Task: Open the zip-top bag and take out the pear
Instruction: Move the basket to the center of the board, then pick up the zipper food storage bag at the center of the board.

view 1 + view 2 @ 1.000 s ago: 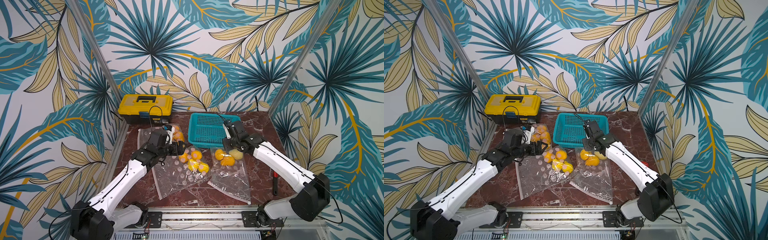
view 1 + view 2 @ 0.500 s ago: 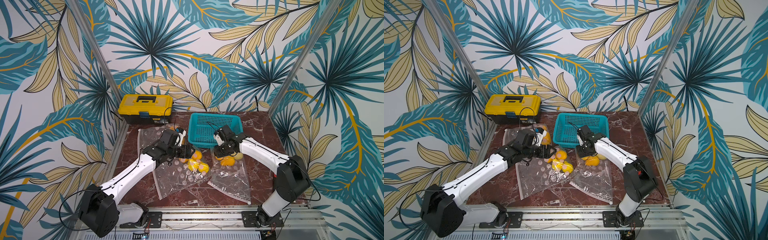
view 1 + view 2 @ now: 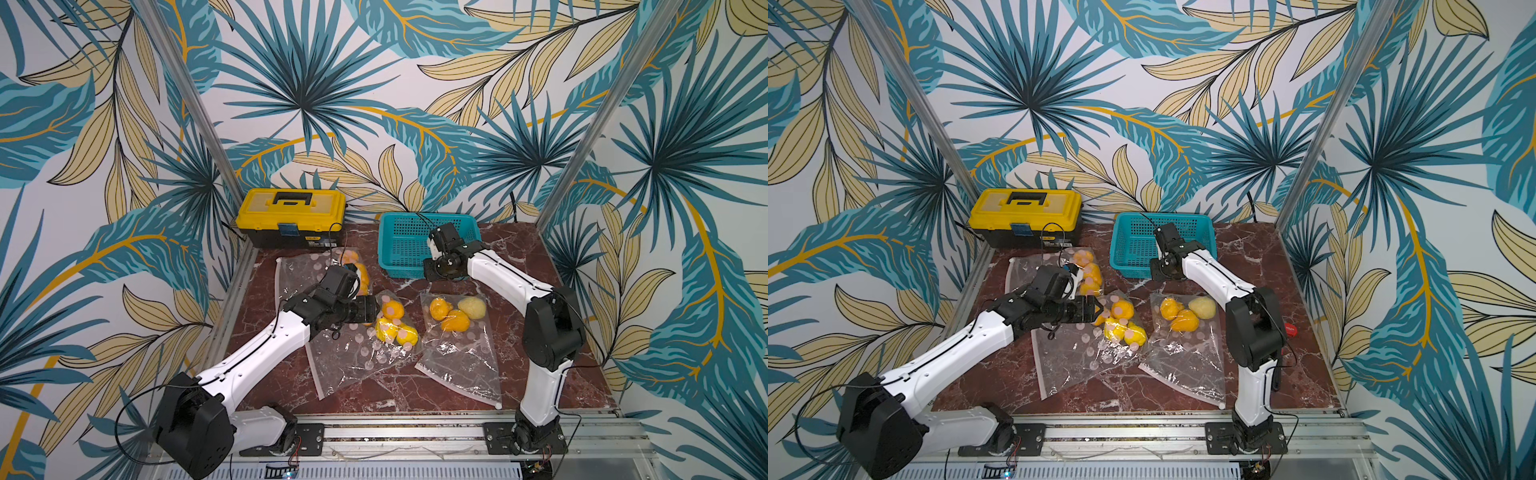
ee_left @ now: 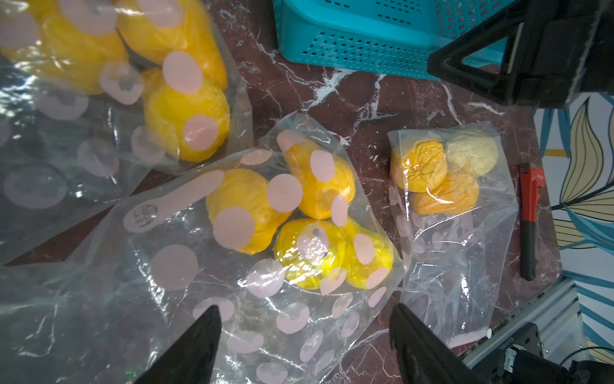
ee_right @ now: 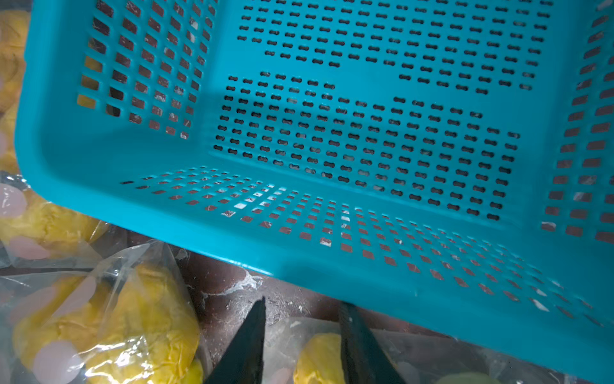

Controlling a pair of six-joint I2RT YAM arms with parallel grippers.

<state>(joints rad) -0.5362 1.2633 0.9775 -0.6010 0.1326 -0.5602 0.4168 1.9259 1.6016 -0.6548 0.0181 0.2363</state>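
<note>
1. The left arm (image 3: pixel 266 345) reaches over the dotted bag (image 4: pixel 166 266). Its left tool (image 4: pixel 305 309) hovers above that bag's yellow fruit, fingers spread wide and holding nothing. This looks like readiness to pin down plastic.
2. The right arm (image 3: pixel 503 282) bends toward the basket. The right tool (image 5: pixel 303 302) hangs over the bare strip between the basket's near wall and the bags, its fingers apart with nothing between them.
3. A closed yellow toolbox (image 3: pixel 291 208) sits at the back, clear of the work.
4. The teal basket (image 3: pixel 395 249) is empty and stands just beyond the bags, probably to receive the fruit.
5. The zip-top bag (image 3: pixel 461 357) lies flat nearest the right arm, with its fruit bunched at the basket end. I cannot tell whether its seal is parted.
6. The pear is most likely the pale fruit (image 3: pixel 471 307), inside that bag and touching two orange ones.
7. Palm-leaf wallpaper (image 3: pixel 374 83) encloses three sides.
8. The desk (image 3: pixel 511 249) is dark red marble veined with white.
</note>
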